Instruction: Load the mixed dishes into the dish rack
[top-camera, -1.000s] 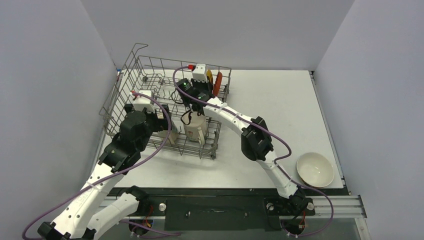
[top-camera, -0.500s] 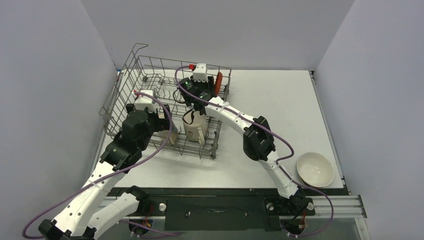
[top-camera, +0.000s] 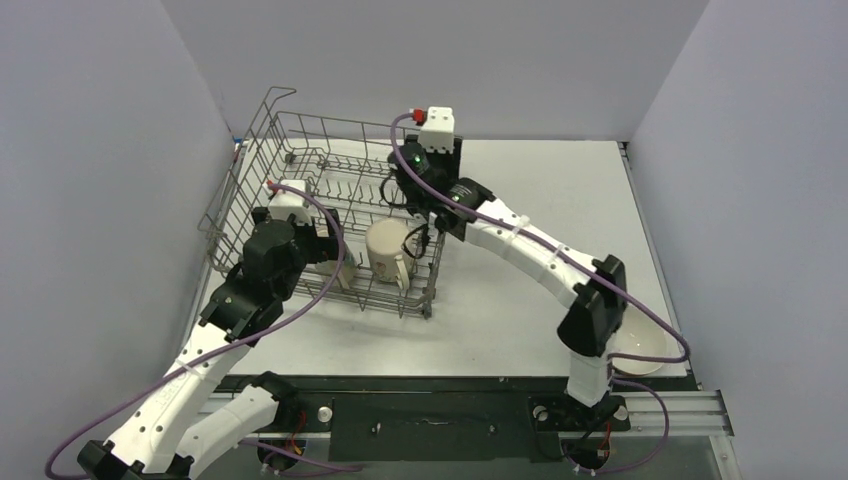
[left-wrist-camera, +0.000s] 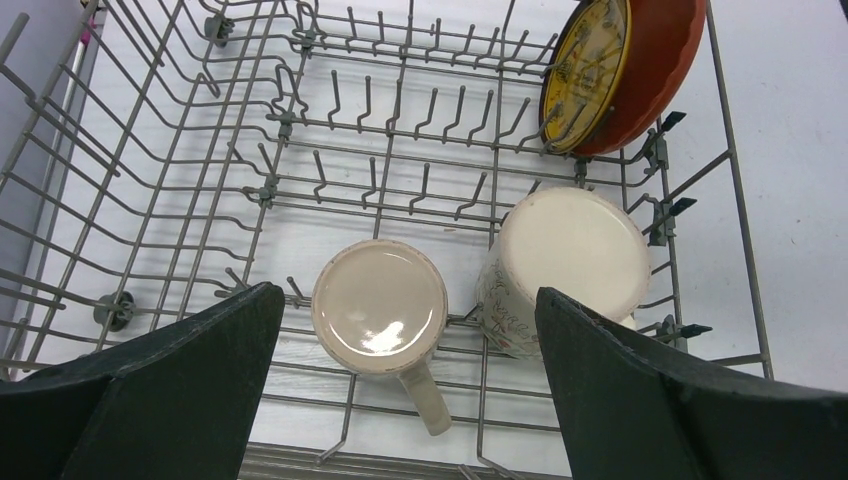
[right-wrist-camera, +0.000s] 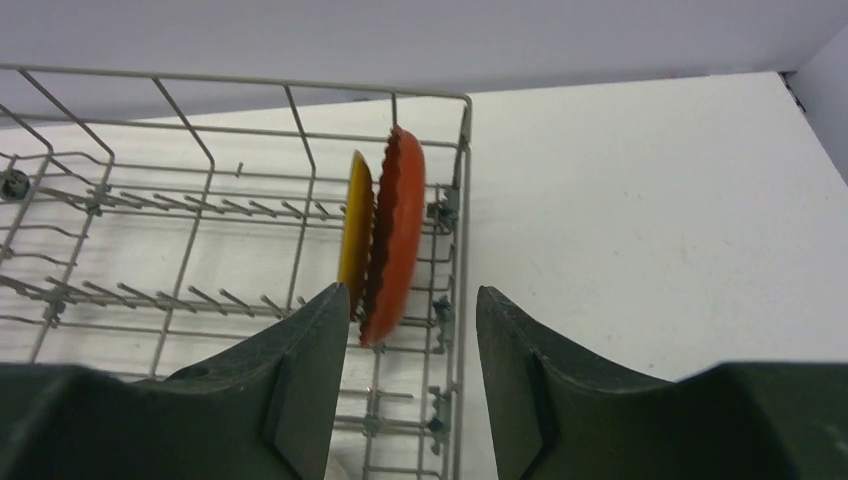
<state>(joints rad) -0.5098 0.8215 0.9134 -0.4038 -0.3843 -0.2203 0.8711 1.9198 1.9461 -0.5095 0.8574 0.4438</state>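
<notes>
The grey wire dish rack (top-camera: 262, 135) stands at the back left. In the left wrist view a cream mug (left-wrist-camera: 380, 305) and a patterned mug (left-wrist-camera: 570, 262) stand upside down on its floor (left-wrist-camera: 300, 215). A yellow saucer (left-wrist-camera: 585, 75) and a red plate (left-wrist-camera: 655, 60) stand on edge at its far right. My left gripper (left-wrist-camera: 410, 390) is open and empty above the cream mug. My right gripper (right-wrist-camera: 412, 295) is open and empty just in front of the saucer (right-wrist-camera: 354, 225) and the plate (right-wrist-camera: 396, 235). From above, the right gripper (top-camera: 430, 162) hides both. A white bowl (top-camera: 645, 345) lies on the table at the near right.
The patterned mug (top-camera: 388, 250) shows in the rack's near right part. The rack's tall right wall (right-wrist-camera: 465, 150) is beside my right fingers. My right arm's elbow (top-camera: 592, 305) reaches over the bowl's left side. Grey walls close in the table on three sides.
My right gripper has drawn away from the yellow saucer, up and right to the rack's back right corner. The saucer stays in the rack. The left arm has barely moved.
</notes>
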